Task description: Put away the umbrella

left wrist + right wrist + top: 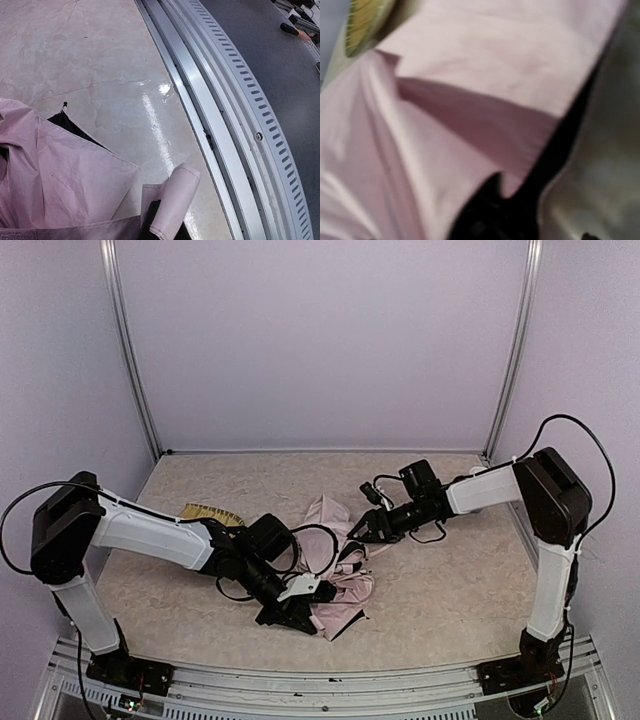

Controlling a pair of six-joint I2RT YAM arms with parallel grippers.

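Note:
The umbrella (340, 620) lies crumpled in pale pink folds at the middle of the table, with black ribs showing among the fabric. My left gripper (305, 592) is at its near edge, shut on the umbrella where the rolled pink strap tab (172, 200) drapes over the black jaws. Pink fabric (55, 170) fills the lower left of the left wrist view. My right gripper (362, 528) is at the umbrella's far right edge. Its wrist view is a blur of pink cloth (470, 60) with a dark finger shape at the bottom, so the jaw state is unclear.
A yellow woven tray (210, 512) sits behind my left forearm and shows in a corner of the right wrist view (365, 20). The aluminium rail (210, 100) runs along the table's near edge, close to my left gripper. Pale lavender walls enclose the table.

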